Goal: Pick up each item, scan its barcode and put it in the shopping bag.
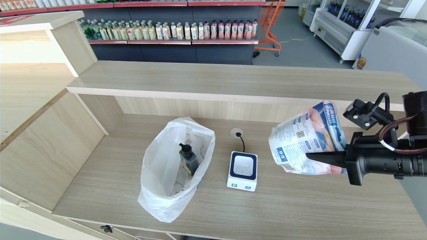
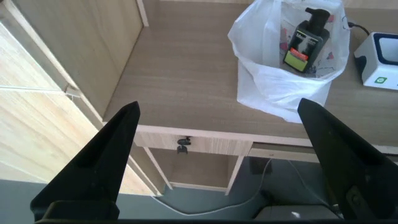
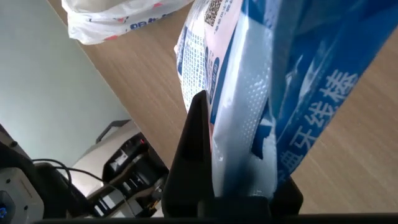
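Note:
My right gripper is shut on a white, blue and pink pouch, held in the air above the counter to the right of the barcode scanner. The pouch's printed back faces the scanner side. In the right wrist view the pouch is pinched between the black fingers. The white shopping bag stands open left of the scanner with a dark pump bottle inside. My left gripper hangs open off the counter's front edge, in front of the bag and empty.
The scanner's cable runs to a grommet at the back of the wooden counter. A raised ledge borders the far side and a wooden wall the left. Shelves of drinks stand behind.

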